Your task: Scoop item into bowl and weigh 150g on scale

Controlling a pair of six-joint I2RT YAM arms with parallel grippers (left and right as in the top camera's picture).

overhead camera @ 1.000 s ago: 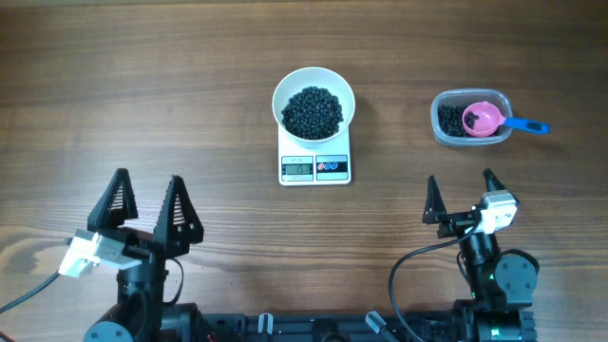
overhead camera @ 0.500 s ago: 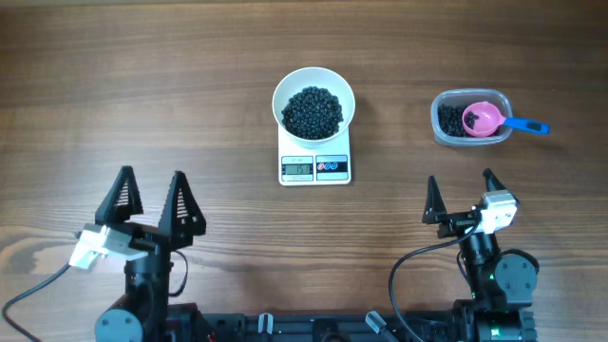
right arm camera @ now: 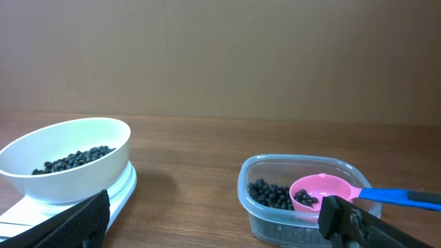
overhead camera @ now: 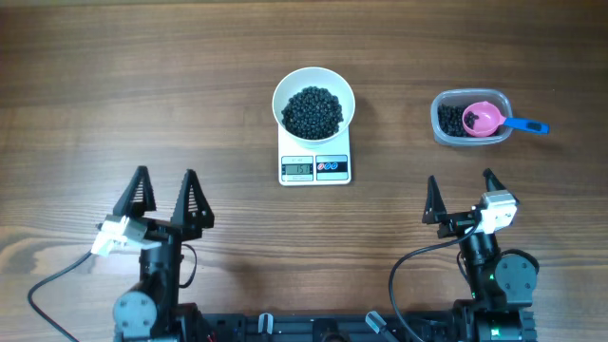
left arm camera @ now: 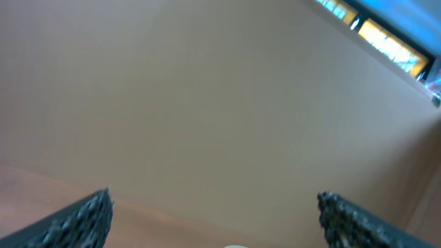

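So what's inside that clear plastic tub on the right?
The tub holds loose black beads and a pink scoop with a few more in it, its blue handle poking out over the rim. Whatever lies beneath the scoop is covered.

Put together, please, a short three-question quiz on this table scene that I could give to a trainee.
1. True or false: the white bowl sits on the scale.
2. Where does the pink scoop lie? A) in the bowl B) in the clear tub C) on the scale
3. In a few words: how do the left gripper and the right gripper stand, and what do they hold?
Key: 1 true; 2 B; 3 both open, holding nothing.
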